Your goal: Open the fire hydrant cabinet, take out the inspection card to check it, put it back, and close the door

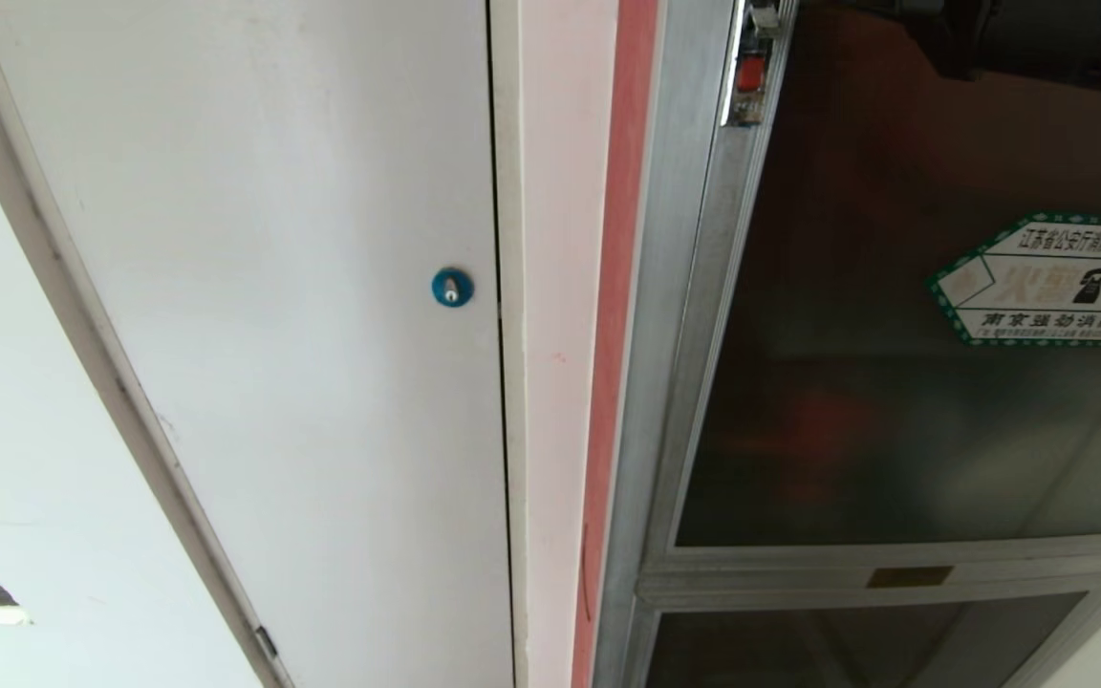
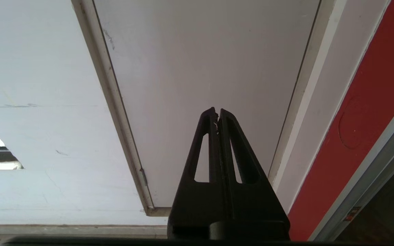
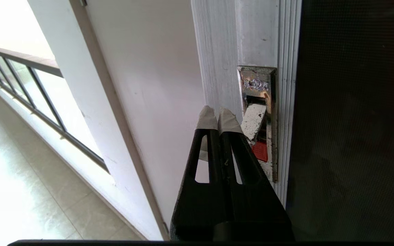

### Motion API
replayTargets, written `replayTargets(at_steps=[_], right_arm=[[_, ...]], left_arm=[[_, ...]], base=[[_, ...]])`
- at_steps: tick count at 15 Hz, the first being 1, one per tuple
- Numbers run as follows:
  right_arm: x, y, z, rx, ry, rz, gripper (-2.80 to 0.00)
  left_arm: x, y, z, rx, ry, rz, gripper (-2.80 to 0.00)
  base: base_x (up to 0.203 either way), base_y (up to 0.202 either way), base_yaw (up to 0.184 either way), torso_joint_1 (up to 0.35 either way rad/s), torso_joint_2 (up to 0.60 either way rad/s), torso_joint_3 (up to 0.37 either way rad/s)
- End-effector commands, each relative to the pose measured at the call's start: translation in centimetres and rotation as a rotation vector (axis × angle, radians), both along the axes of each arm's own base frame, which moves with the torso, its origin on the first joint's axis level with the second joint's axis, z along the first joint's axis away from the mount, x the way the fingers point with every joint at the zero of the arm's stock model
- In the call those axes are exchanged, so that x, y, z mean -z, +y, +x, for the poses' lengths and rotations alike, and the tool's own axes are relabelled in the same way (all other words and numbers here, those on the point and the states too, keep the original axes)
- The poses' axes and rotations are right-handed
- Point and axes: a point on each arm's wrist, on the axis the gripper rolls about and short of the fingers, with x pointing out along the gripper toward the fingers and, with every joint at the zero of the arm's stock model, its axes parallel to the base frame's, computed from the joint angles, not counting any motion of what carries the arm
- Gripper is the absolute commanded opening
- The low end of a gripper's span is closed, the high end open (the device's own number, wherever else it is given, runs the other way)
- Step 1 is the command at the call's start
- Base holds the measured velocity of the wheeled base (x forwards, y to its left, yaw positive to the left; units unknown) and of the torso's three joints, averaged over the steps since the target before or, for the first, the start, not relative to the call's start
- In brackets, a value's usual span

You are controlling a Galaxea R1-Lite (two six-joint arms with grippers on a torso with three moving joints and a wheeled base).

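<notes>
The fire hydrant cabinet is a silver frame on the right of the head view. Its dark glass door carries a green-bordered hexagonal sticker and sits in the frame. A small red latch is at the door's upper left edge. In the right wrist view my right gripper is shut and empty. Its taped fingertips are just beside the latch recess, where a white lever stands tilted above the red latch. My left gripper is shut, parked low facing the white door. The inspection card is hidden.
A plain white door with a blue round lock fills the left of the head view. A red strip runs between it and the cabinet. A lower glass panel sits under the door. A railing and a tiled floor lie to the side.
</notes>
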Motion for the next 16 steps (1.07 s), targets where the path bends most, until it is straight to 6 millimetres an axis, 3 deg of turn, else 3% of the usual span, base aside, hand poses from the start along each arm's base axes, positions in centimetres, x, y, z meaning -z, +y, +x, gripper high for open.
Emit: replayTargets(at_steps=[1,8,16], right_arm=[[0.1,-0.2,0.4,0.01,0.005,-0.002,-2.8],[0.8,-0.6,1.8,0.027,0.027,-0.017,-2.8],[0.3,-0.7,1.3,-0.01,0.003,-0.013,-2.8]], left_arm=[[0.3,0.0,0.1,0.0,0.012,0.0,-2.8],[0.3,0.0,0.1,0.0,0.013,0.0,-2.8],[0.3,0.0,0.1,0.0,0.012,0.0,-2.8]], base=[[0.0,0.0,0.0,0.0,0.0,0.0],[0.0,0.0,0.0,0.0,0.0,0.0],[0.0,0.0,0.0,0.0,0.0,0.0]])
